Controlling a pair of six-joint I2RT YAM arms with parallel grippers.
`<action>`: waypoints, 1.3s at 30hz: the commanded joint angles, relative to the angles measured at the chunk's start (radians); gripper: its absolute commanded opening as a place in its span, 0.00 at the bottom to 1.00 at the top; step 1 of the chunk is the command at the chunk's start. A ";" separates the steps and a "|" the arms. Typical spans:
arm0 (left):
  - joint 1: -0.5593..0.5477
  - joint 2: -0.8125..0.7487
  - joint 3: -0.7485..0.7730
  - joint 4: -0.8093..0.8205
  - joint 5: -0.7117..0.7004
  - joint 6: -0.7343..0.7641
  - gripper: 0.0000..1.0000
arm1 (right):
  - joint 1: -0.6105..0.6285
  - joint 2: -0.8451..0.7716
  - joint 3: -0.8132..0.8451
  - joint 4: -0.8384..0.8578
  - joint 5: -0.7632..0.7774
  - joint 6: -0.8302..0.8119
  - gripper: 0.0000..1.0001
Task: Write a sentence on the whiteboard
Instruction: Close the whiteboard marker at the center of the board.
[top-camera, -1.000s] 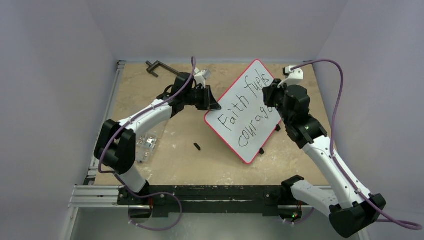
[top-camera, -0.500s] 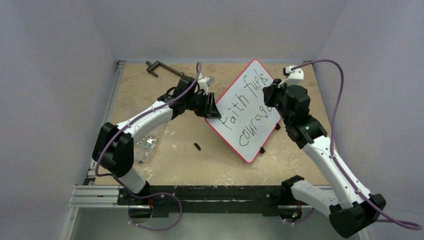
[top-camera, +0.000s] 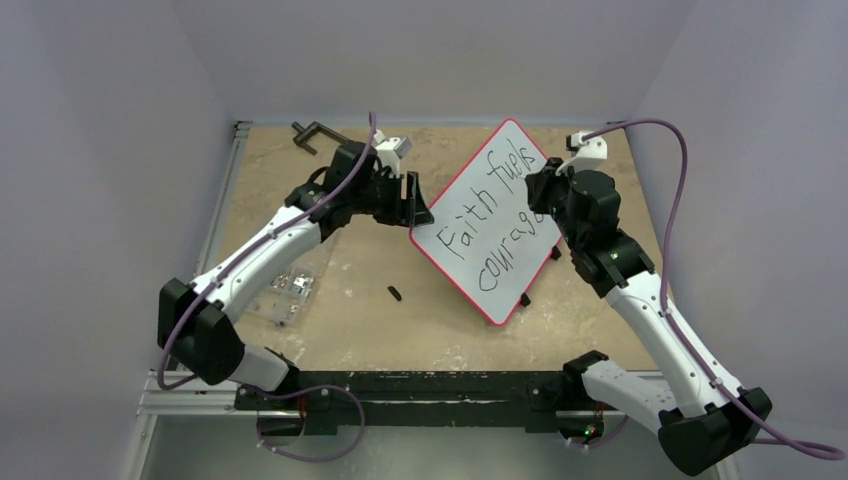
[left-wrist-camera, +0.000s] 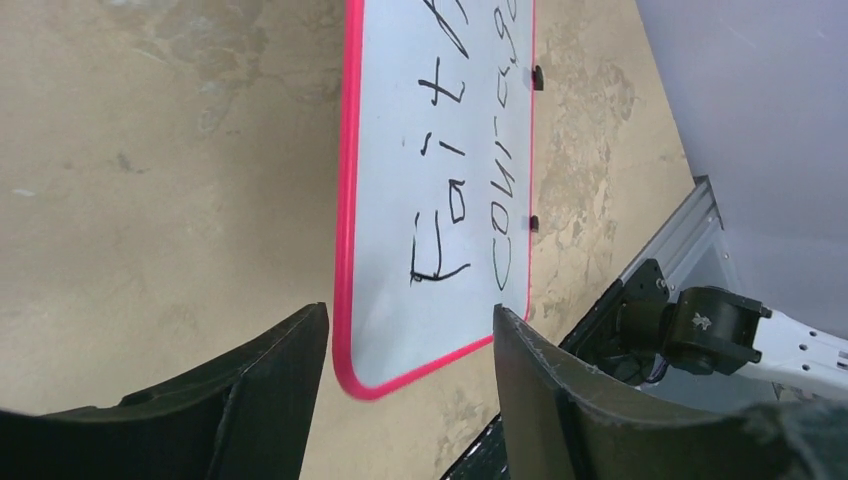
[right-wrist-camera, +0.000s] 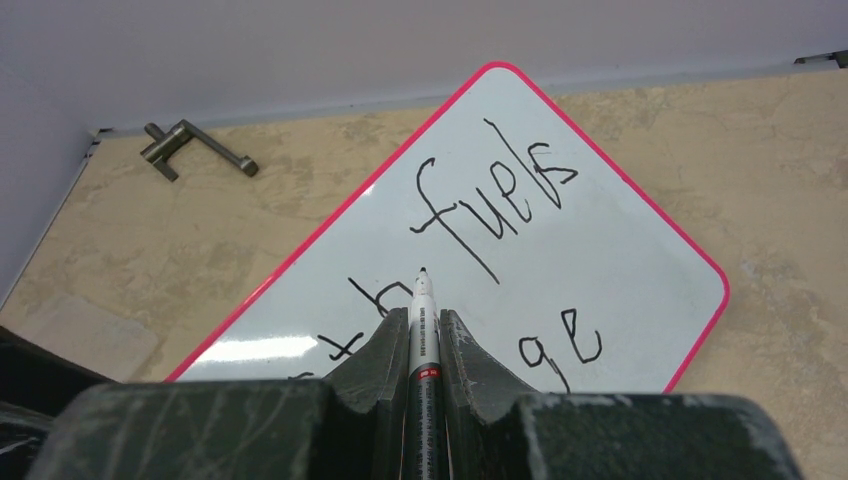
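Observation:
The whiteboard (top-camera: 500, 300) lies tilted on the table, white with a red rim, and also shows in the left wrist view (left-wrist-camera: 400, 330) and the right wrist view (right-wrist-camera: 640, 270). The sentence (top-camera: 495, 220) in black reads "Faith fuels courage" in two lines (left-wrist-camera: 450, 200) (right-wrist-camera: 490, 210). My left gripper (top-camera: 415, 205) hovers open just off the board's left corner, with nothing between its fingers (left-wrist-camera: 410, 312). My right gripper (top-camera: 540, 195) is shut on a marker (right-wrist-camera: 423, 330), whose tip points at the board near "fuels".
A dark metal clamp (top-camera: 315, 135) lies at the far left of the table. A small black cap (top-camera: 394, 293) sits left of the board's near corner. A clear plastic packet (top-camera: 290, 290) lies under the left arm. An aluminium rail (top-camera: 400, 390) runs along the near edge.
My left gripper has opened and drawn back a little from the board's left corner. The left arm's elbow has swung lower left. The right arm and marker have not moved.

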 joint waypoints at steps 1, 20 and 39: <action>-0.004 -0.148 -0.008 -0.108 -0.156 0.001 0.61 | 0.000 -0.013 0.009 0.020 0.011 0.000 0.00; -0.003 -0.343 -0.483 -0.237 -0.471 -0.481 0.74 | 0.001 -0.033 0.017 0.025 -0.052 0.039 0.00; -0.069 0.024 -0.379 -0.188 -0.510 -0.726 0.49 | 0.001 -0.054 0.003 0.013 -0.059 0.020 0.00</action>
